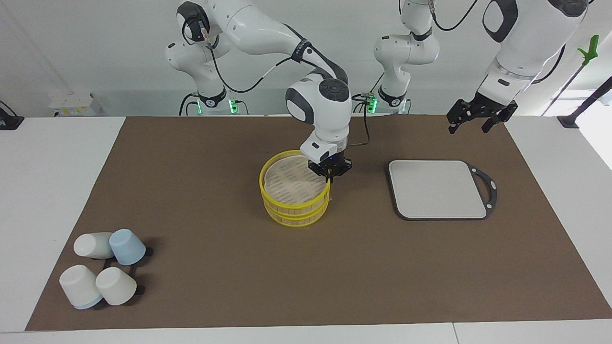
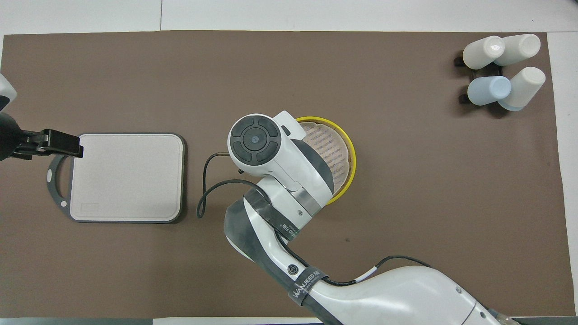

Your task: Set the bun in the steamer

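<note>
The steamer [image 1: 292,188] stands at the middle of the brown mat, with its yellow-rimmed slatted lid on top; it also shows in the overhead view [image 2: 336,149], partly under my right arm. My right gripper [image 1: 329,177] is down at the lid's rim, on the side toward the left arm's end of the table, with its fingers shut on the rim. In the overhead view the arm hides this gripper. The bun is hidden or out of view. My left gripper [image 1: 470,125] waits open and empty, raised over the mat beside the grey board, and also shows in the overhead view [image 2: 74,146].
A flat grey board with a black rim [image 1: 437,188] [image 2: 128,178] lies toward the left arm's end. Several white and blue cups [image 1: 103,267] [image 2: 503,67] lie on a black rack, farther from the robots, toward the right arm's end. A cable [image 2: 203,198] hangs beside the right arm.
</note>
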Controlling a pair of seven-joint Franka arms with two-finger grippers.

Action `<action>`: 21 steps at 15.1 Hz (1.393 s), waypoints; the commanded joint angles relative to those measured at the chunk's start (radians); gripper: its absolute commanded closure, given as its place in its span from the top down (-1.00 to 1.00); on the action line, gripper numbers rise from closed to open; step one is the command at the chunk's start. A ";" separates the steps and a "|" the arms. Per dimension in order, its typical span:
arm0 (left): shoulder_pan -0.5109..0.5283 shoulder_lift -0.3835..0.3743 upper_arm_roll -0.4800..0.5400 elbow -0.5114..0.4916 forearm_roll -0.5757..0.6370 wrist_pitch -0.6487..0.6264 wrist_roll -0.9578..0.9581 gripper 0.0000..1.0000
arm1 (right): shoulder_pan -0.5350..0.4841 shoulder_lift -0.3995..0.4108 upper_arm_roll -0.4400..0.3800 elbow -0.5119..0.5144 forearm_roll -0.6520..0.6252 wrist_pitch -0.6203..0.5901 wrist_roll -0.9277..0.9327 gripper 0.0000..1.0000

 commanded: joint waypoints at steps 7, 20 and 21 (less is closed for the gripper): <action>0.016 0.011 -0.011 0.033 0.045 -0.014 0.027 1.00 | -0.014 -0.032 -0.001 -0.062 0.000 0.027 -0.026 1.00; 0.013 0.005 -0.012 0.042 0.042 -0.001 0.024 1.00 | -0.266 -0.149 -0.006 -0.042 -0.015 -0.052 -0.477 1.00; 0.013 0.005 -0.012 0.042 0.039 -0.003 0.024 1.00 | -0.294 -0.163 -0.004 -0.042 -0.015 -0.078 -0.529 1.00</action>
